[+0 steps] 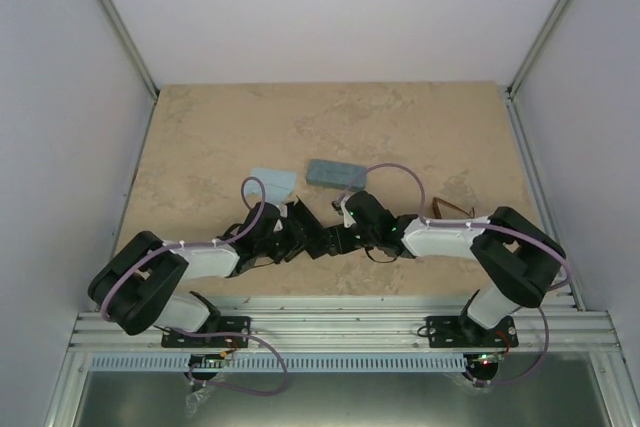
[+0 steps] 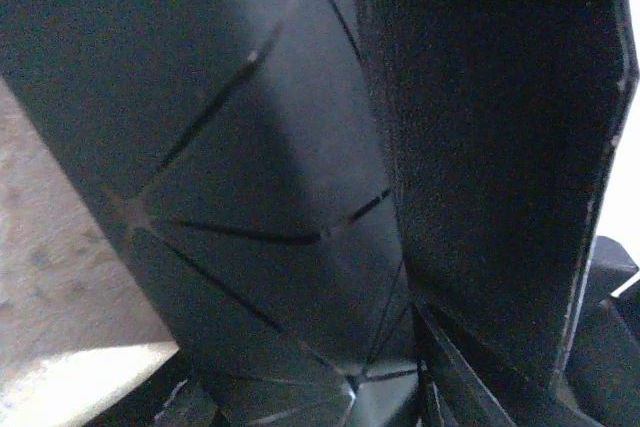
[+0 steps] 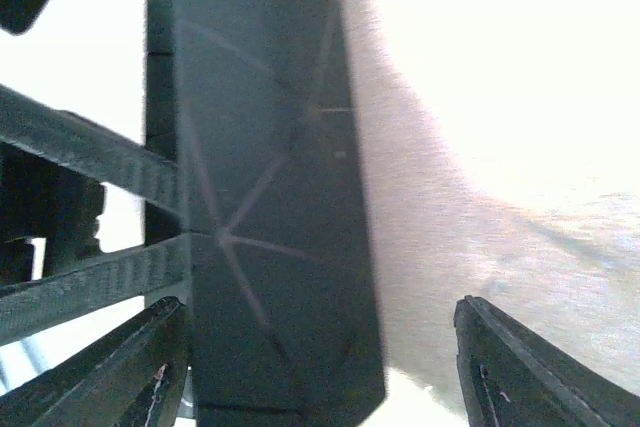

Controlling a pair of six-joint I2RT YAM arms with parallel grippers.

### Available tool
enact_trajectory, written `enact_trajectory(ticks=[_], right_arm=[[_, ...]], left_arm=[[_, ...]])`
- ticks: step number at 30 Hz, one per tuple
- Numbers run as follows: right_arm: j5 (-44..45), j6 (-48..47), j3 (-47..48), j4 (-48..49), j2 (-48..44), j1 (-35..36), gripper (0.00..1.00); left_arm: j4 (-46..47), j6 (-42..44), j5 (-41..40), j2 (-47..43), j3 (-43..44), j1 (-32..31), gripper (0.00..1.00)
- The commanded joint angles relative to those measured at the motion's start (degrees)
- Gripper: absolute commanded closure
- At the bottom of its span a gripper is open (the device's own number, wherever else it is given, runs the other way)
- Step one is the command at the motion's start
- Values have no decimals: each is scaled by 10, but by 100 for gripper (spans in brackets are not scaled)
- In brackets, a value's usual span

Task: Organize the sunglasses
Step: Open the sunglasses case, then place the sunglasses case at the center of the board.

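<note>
Top view: both arms fold in toward the middle of the near edge of the surface [image 1: 220, 127], left tool [image 1: 288, 239] and right tool [image 1: 338, 237] meeting on a black folding case [image 1: 312, 244]. It looks like a two-handed job, one side to steady it and one to work it open. The brown sunglasses [image 1: 452, 211] lie flat just behind the right forearm, toward the right edge, touched by nothing. The black pair can't be picked out for sure. A light-blue cloth [image 1: 272, 185] and a grey-blue case [image 1: 335, 173] sit just behind the tools, mid-surface, out of play. Left wrist view: the frame is filled by the black case [image 2: 270, 197], its creased panels right at the lens. A dark textured slab on the right could be a finger or another panel, but the left tool is partly open. Right wrist view: the case [image 3: 270, 197] stands between the fingers [image 3: 520, 367], close to the left one with a clear gap on the right. The right tool [image 3: 320, 312] is spread wide, bracketing the case but not clamped. Judgement: case prep comes first, and no glasses are stowed yet.
</note>
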Motion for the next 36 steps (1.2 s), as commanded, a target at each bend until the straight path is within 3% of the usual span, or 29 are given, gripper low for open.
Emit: enact_trajectory(ticks=[1, 12, 19, 25, 31, 36], right_arm=[[113, 0, 6, -67, -21, 1, 29], [203, 7, 29, -123, -21, 1, 32], [208, -29, 56, -132, -6, 1, 55], [266, -55, 84, -181, -25, 3, 51], [251, -75, 105, -206, -40, 11, 39], [241, -84, 116, -200, -60, 51, 41]], left_arm=[[-92, 27, -45, -14, 5, -2, 53], [-153, 46, -77, -31, 13, -2, 51], [-216, 73, -103, -90, 64, 0, 32], [-332, 102, -184, -131, 115, 34, 31], [-358, 127, -193, -171, 112, 77, 31], [-383, 146, -206, -171, 130, 89, 32]])
